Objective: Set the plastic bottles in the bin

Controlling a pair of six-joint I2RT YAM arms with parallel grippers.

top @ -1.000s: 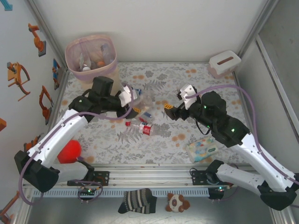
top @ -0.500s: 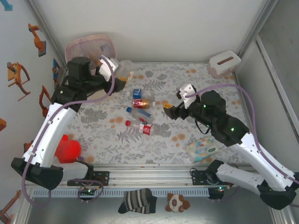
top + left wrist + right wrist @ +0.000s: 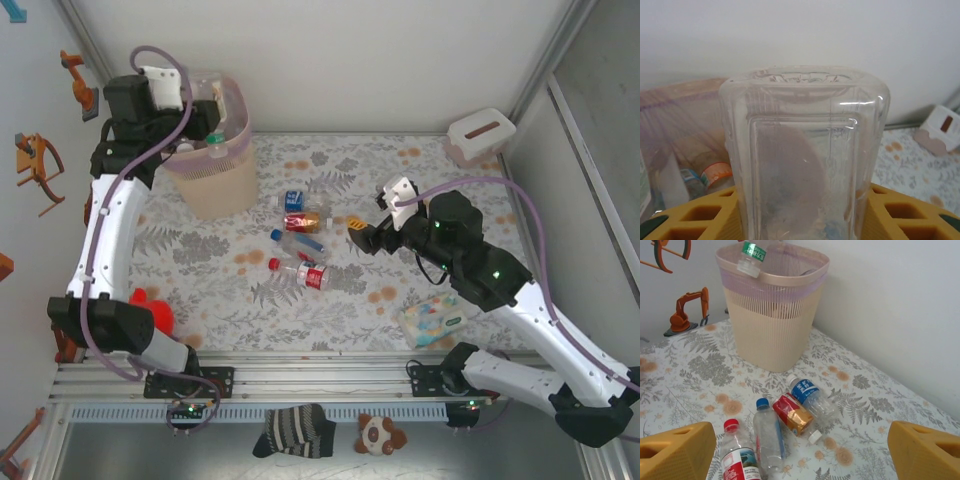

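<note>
From where I stand, the left fingers [image 3: 900,215] are clenched on a clear bottle [image 3: 805,150] with a square body. The arm holds it high at the far left corner, over the bin [image 3: 215,185]. At the bin's rim a bottle neck with a green band [image 3: 751,257] hangs downward. I believe it is the lower end of the same bottle, but I cannot say this for sure. Through the pink liner some other bottles are seen inside.

The right fingers [image 3: 675,452] are released and grasp nothing. They hover above the counter [image 3: 420,180], near 4 bottles [image 3: 300,222] that lie close together on their sides, well apart from the bin.

The step in hand, in my judgement, is the drop. To do it well, the whole bottle must be inside the line of the rim before the fingers release. The green end seems close to the near side of the rim, so it could hit there and fall out onto the counter. A small move toward the centre of the opening, then a clean release, should be enough. The bottle looks light, so it may bounce, and a low release is safer.
</note>
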